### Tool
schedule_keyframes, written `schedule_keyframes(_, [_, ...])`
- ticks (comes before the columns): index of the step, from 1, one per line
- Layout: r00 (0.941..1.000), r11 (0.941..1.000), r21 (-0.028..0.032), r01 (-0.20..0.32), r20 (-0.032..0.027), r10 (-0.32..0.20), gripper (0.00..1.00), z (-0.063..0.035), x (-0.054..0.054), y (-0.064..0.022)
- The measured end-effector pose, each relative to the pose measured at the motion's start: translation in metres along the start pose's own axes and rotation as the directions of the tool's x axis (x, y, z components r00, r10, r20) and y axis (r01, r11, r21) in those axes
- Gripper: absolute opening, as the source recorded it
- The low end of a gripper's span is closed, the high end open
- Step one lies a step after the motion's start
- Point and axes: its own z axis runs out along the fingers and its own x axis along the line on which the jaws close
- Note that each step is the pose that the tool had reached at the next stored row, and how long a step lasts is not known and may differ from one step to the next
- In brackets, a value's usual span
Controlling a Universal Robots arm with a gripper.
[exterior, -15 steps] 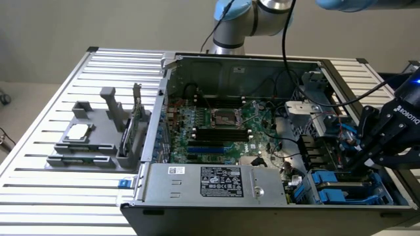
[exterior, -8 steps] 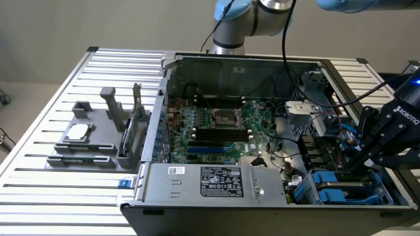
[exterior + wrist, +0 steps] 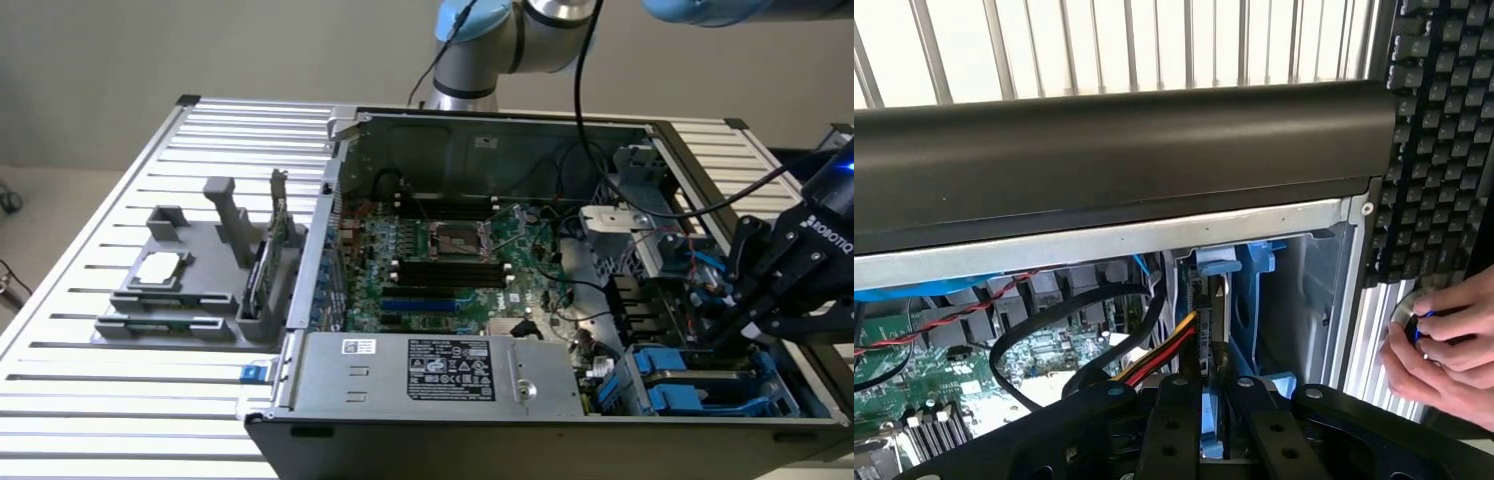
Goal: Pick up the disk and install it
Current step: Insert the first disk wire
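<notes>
Arm reaches down at the exterior view's right, gripper (image 3: pixel 747 325) low inside the open PC case (image 3: pixel 400 415) over the blue drive bays (image 3: pixel 694 385). In wrist view, fingers (image 3: pixel 1174 420) are closed on the disk (image 3: pixel 1211 300), which stands on edge in a bay slot w/ blue carrier showing. Wrist view also shows a person's hands (image 3: pixel 1444 345) beside a keyboard (image 3: pixel 1439 140); exterior view shows motherboard (image 3: pixel 447 265) & PSU (image 3: pixel 434 370).

Claw (image 3: pixel 1204 400) grips the disk (image 3: pixel 1206 300) upright in the blue bay (image 3: pixel 1259 290)

Silver-and-blue jointed arm (image 3: pixel 521 30), black cable, black gripper (image 3: pixel 787 300) lettered ROBOTIQ.
</notes>
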Motion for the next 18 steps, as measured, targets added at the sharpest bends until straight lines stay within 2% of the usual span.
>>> schedule_keyframes(11, [1.0000,1.0000,0.0054,0.002,0.0013,-0.002,0.16,0.0021,0.0006,0.0017])
schedule_keyframes(18, [1.0000,1.0000,0.0062,0.002,0.0013,-0.002,0.16,0.0016,0.0007,0.0033])
